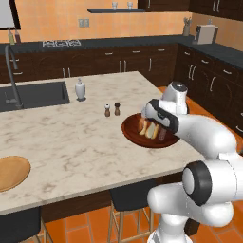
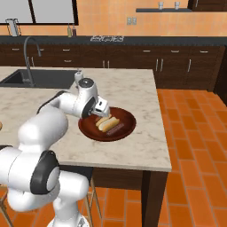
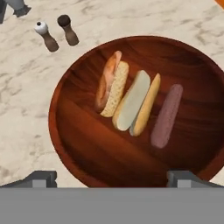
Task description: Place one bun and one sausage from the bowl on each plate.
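The dark red-brown wooden bowl (image 3: pixel 74 144) (image 1: pixel 129 132) (image 2: pixel 88 131) sits near the island's right end. In it lie two split buns side by side, one (image 3: pixel 114 89) with an orange sausage (image 3: pixel 106 76) along its edge, the other (image 3: pixel 136 103) in the middle. A reddish-brown sausage (image 3: pixel 166 116) lies apart to their right. My gripper (image 3: pixel 113 179) (image 1: pixel 153 127) (image 2: pixel 99 115) hovers just above the bowl, open, its fingertips (image 3: pixel 41 178) wide apart with nothing between them. A tan wood plate (image 1: pixel 12 172) rests at the counter's left front edge.
Salt and pepper shakers (image 1: pixel 112 109) (image 3: pixel 57 33) stand just beyond the bowl. A white soap dispenser (image 1: pixel 80 89) and the sink (image 1: pixel 33 95) with its faucet lie further left. Stools (image 1: pixel 130 197) stand under the counter's front edge.
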You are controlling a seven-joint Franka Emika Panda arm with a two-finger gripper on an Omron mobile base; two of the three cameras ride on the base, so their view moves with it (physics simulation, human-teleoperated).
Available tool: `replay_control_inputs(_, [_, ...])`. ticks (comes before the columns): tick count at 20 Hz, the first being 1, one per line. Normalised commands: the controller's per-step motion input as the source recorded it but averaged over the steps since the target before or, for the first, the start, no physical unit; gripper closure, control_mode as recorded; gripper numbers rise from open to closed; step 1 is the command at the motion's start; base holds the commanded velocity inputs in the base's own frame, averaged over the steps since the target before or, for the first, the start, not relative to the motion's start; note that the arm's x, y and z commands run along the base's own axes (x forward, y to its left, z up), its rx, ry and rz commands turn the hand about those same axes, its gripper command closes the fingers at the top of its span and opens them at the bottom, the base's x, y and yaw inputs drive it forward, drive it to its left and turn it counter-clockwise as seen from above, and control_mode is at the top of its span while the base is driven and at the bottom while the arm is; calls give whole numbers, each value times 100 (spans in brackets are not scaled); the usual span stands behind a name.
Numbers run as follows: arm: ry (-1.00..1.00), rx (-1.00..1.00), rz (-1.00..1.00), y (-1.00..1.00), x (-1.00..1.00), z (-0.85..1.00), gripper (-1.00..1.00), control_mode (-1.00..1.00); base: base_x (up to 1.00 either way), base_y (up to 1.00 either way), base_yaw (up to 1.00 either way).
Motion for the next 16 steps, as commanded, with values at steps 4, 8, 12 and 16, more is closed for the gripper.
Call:
replay_control_inputs(4, [1,1,2,0,98,-35,-100,-100,0,0,0])
replay_control_inputs(8, [14,0,3,26,81,-24,-100,-100,0,0,0])
replay_control_inputs(12, [8,0,1,1,48,-30,-100,-100,0,0,0])
replay_control_inputs(16, [0,5,1,-12,34,-43,-100,-100,0,0,0])
